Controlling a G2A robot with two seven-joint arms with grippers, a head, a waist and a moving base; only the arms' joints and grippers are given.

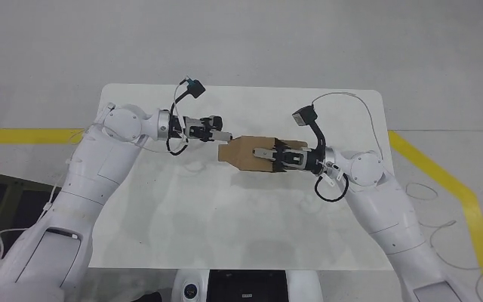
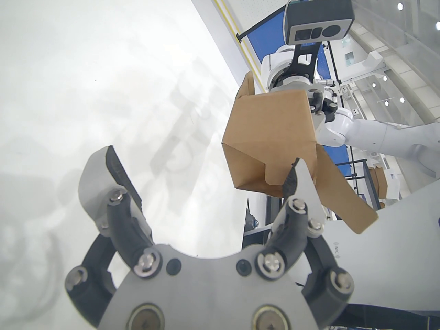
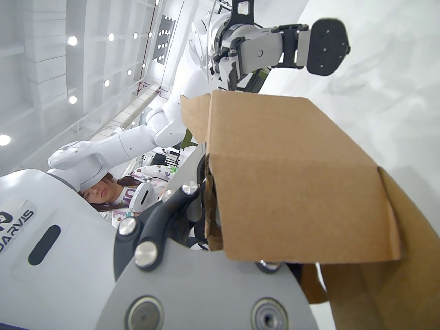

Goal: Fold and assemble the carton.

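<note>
A brown carton (image 1: 249,150) is held above the middle of the white table, partly folded, with loose flaps at both ends. My right gripper (image 1: 263,155) is shut on the carton's wall at its right end, one finger lying over the top panel. In the right wrist view the carton (image 3: 292,180) hides much of one finger of that gripper. My left gripper (image 1: 225,137) stands open at the carton's left end. In the left wrist view one fingertip (image 2: 295,180) is right at the carton's (image 2: 271,132) near corner flap, and the other finger (image 2: 110,169) is over bare table. The left gripper (image 3: 323,49) shows beyond the carton.
The white table (image 1: 226,219) has bare surface in front of and behind the carton. Yellow floor tape (image 1: 30,136) runs along both sides of the table. A thin cable (image 1: 370,113) loops over the table's far right corner.
</note>
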